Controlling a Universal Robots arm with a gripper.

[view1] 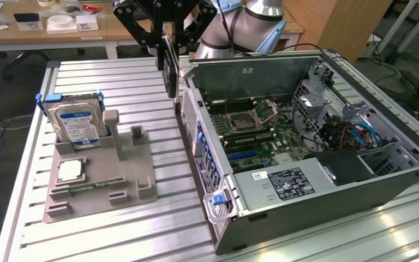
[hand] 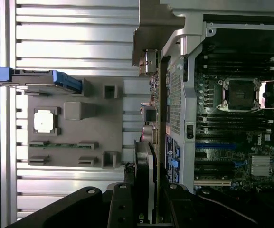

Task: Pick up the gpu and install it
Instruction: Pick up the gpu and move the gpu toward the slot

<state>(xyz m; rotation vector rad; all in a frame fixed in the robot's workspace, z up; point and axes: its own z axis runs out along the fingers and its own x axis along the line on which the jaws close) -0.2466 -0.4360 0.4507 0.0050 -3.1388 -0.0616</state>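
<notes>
Pincer point(view1: 169, 46) pinching the gpu point(view1: 170, 76) above the slatted metal table point(view1: 122, 234), desk point(view1: 6, 34) behind.

gpu point(view1: 170, 76) in the hand point(view1: 167, 42) above the table point(view1: 115, 82), holder point(view1: 100, 176) on exterior view's left, case point(view1: 318, 210) on right

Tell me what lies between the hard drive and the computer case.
Exterior view: the gray holder's post and bare table slats; the gripper holds the gpu above that gap.

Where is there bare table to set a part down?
Bare slats: between the grey holder and the near edge, and behind the hard drive. The strip between holder and computer case is tight; the pincer holds the gpu above it.
</notes>
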